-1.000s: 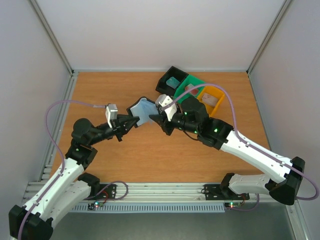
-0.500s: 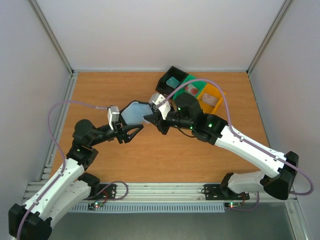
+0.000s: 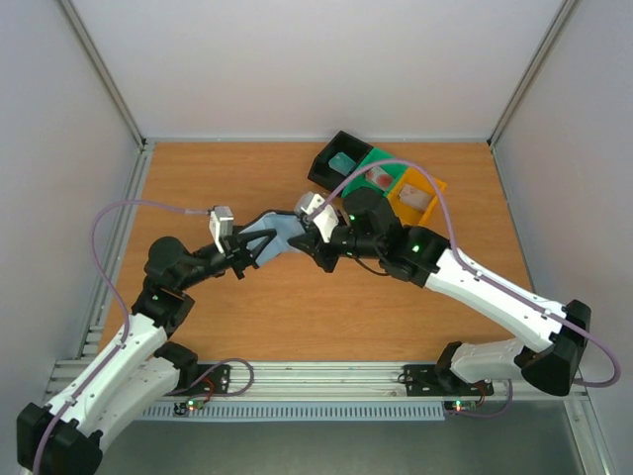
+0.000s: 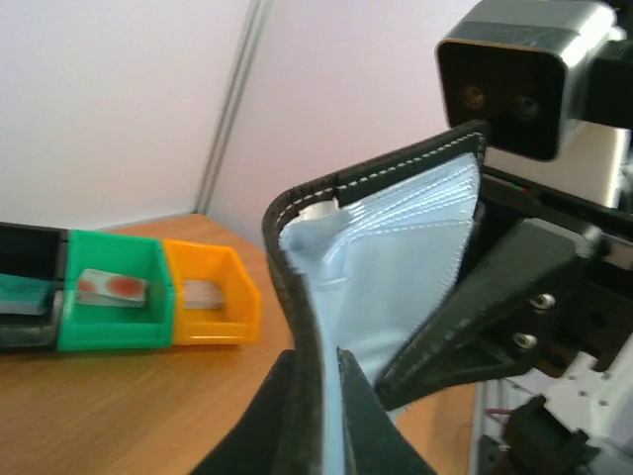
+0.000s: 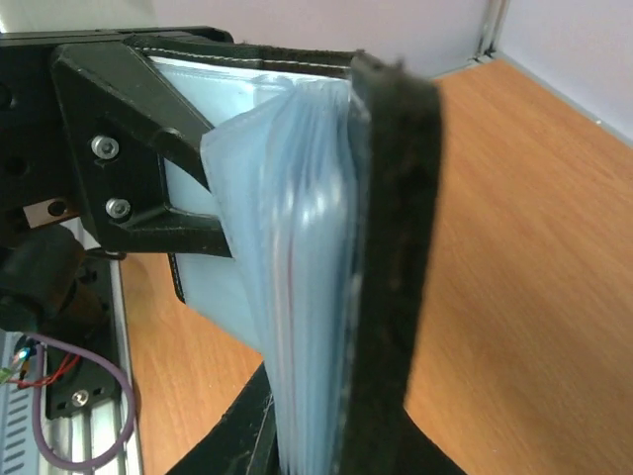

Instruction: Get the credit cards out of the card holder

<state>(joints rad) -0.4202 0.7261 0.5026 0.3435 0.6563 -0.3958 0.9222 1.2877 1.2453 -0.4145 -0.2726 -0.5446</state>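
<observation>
The opened card holder point(image 3: 280, 234) is held above the middle of the table point(image 3: 198, 188), its left cover pinched in the nearly closed left gripper point(image 3: 253, 251) and its right cover likewise in the right gripper point(image 3: 305, 236).

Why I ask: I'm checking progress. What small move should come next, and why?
Probably spread the card holder wider to inspect it. The left hand and right hand grip it half-folded in the air; cards lie in the three trays, and whether any remain inside is hidden.
</observation>
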